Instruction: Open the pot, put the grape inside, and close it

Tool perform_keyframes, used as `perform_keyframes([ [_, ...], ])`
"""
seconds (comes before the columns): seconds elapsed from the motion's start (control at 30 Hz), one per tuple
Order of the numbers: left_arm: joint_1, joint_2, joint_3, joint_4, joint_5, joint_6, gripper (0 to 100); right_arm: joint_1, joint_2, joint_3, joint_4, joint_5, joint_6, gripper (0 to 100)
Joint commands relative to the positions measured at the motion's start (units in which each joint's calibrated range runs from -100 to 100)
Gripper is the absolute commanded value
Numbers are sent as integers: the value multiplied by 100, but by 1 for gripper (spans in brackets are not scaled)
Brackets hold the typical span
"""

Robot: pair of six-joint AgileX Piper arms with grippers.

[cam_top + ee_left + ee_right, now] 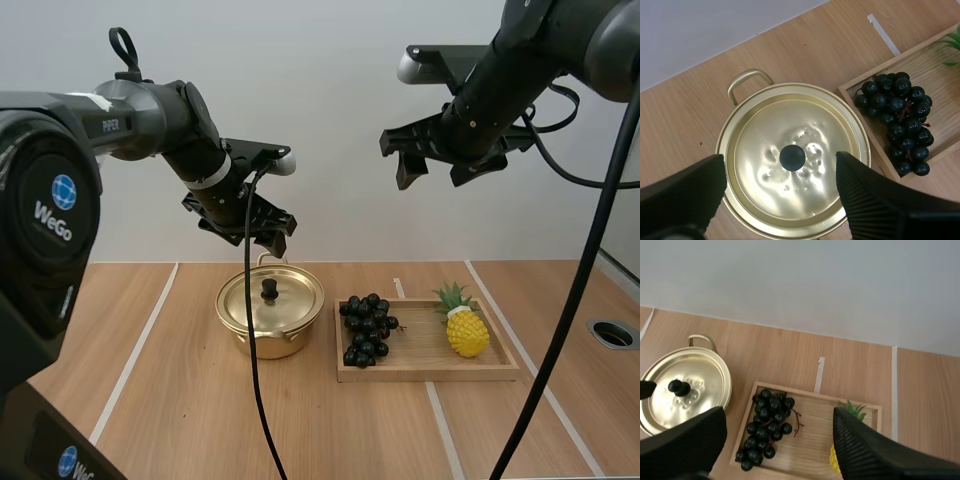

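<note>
A gold pot point(270, 312) stands on the table with its lid point(792, 155) on, the lid's black knob point(792, 157) at its centre. My left gripper point(262, 229) hangs open just above the pot, its fingers point(875, 205) apart on either side of the knob without touching it. A bunch of dark grapes point(367, 328) lies at the left end of a wooden tray point(430, 365), right of the pot. My right gripper point(438, 168) is open, high over the tray, and holds nothing. The right wrist view looks down on the pot point(682, 390) and the grapes point(765, 427).
A toy pineapple point(465, 325) lies on the right half of the tray. White tape lines point(135, 350) mark the wooden table. A round metal hole point(612, 333) sits near the right edge.
</note>
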Motion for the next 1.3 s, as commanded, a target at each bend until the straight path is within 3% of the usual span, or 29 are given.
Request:
perform_keyframes([
  [0.0,-27,-6,16,23,-155,-85,100,59,-34,211,-55,0,-52,100],
  [0.4,-27,371,27,283,-156,-368,100,70,-84,530,-40,0,-52,100],
  [0.67,-27,717,27,59,-432,-382,100,70,-142,530,-40,0,-52,100],
  [1.27,-33,1194,27,-249,-81,226,100,70,-142,530,-40,0,-52,100],
])
